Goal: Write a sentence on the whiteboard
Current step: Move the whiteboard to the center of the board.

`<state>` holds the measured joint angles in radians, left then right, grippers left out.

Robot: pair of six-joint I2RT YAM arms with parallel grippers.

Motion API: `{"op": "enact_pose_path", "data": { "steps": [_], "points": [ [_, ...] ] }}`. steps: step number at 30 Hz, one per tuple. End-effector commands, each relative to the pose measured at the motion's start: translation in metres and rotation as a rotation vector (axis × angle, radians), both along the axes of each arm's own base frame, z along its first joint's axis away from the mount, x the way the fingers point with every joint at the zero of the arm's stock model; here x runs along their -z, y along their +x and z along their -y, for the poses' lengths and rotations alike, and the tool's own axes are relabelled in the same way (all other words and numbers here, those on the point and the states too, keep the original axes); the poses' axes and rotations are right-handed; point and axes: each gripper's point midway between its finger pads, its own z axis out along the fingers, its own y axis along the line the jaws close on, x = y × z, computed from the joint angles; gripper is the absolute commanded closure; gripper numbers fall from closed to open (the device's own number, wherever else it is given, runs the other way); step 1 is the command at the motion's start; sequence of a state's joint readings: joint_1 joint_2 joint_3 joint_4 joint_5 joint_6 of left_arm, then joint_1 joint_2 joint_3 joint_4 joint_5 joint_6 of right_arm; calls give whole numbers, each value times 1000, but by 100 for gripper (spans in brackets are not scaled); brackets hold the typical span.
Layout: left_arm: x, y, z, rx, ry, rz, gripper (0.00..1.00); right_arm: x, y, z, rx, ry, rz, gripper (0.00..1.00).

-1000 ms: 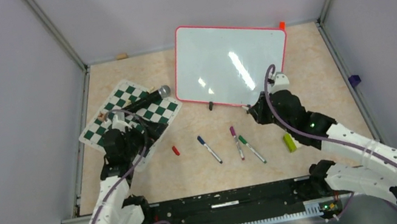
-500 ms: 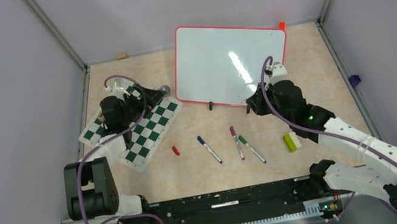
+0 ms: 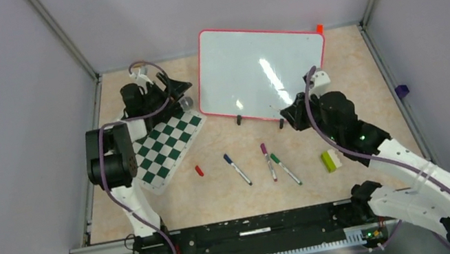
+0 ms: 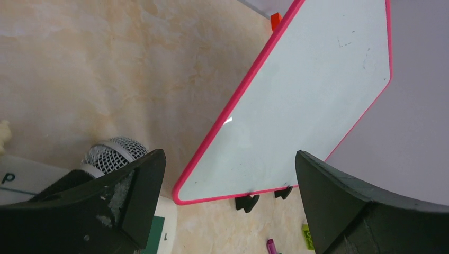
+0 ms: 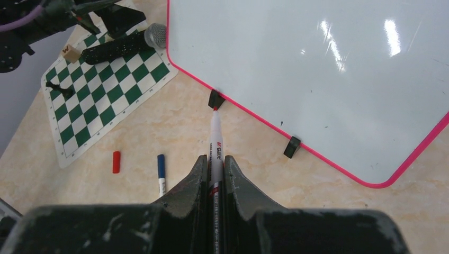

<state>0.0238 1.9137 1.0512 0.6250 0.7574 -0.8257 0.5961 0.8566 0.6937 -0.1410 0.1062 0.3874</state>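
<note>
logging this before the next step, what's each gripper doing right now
left gripper: open, nothing between the jaws
right gripper: shut on the marker

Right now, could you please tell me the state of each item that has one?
whiteboard: blank, nothing written yet.
right gripper: shut on the red marker.
red marker: uncapped, tip aimed at the board's near edge.
left gripper: open, empty.
red cap: off, lying on the table.
blue marker: capped, lying on the table.
microphone: lying on the chess mat.
</note>
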Motion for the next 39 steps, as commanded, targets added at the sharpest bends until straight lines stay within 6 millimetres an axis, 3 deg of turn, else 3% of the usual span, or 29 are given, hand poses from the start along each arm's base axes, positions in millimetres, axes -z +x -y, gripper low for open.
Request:
{"op": "enact_pose_path", "data": {
  "steps": [1,10,13,20,31,39],
  "points": [
    [-19,18,10,106,-23,145,3,-17,1,1,-15,29,68,100],
    [10,29,33,202,-32,135,7,-8,1,2,-11,22,57,100],
    [16,21,56,263,-38,128,8,-8,2,2,-8,23,57,100],
    [17,-2,80,354,-53,142,14,-5,1,5,0,28,51,100],
    [21,-48,89,391,-73,137,21,3,-3,8,6,36,33,100],
    [16,-69,95,416,-41,152,25,3,-3,7,5,41,30,100]
  ]
}}
